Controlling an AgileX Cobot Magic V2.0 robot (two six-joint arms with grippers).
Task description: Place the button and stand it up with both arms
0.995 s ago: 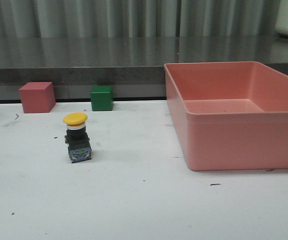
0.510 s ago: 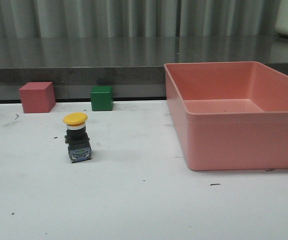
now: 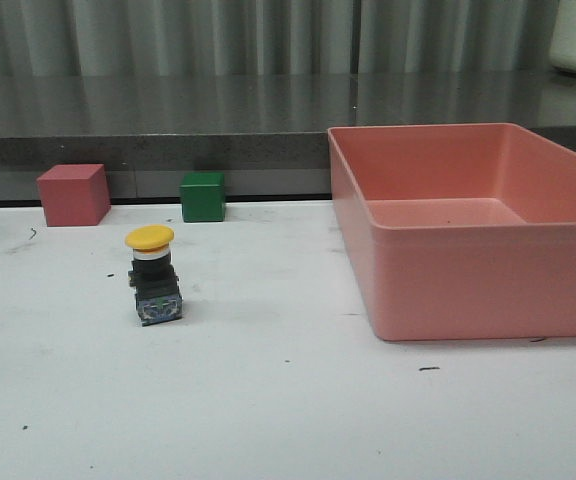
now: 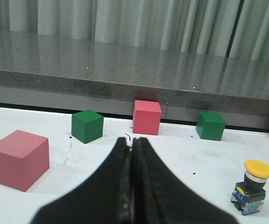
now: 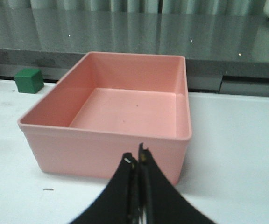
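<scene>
upright, the button (image 3: pixel 154 276) — yellow cap, black body; left gripper (image 4: pixel 131 142) and right gripper (image 5: pixel 137 160) pressed together, empty.

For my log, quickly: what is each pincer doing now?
Left pincer: closed, holding nothing.
Right pincer: closed, holding nothing.

pink bin (image 3: pixel 468 270) on white table (image 3: pixel 268 400), pink cube (image 3: pixel 72 194), green cube (image 3: pixel 203 196)
</scene>
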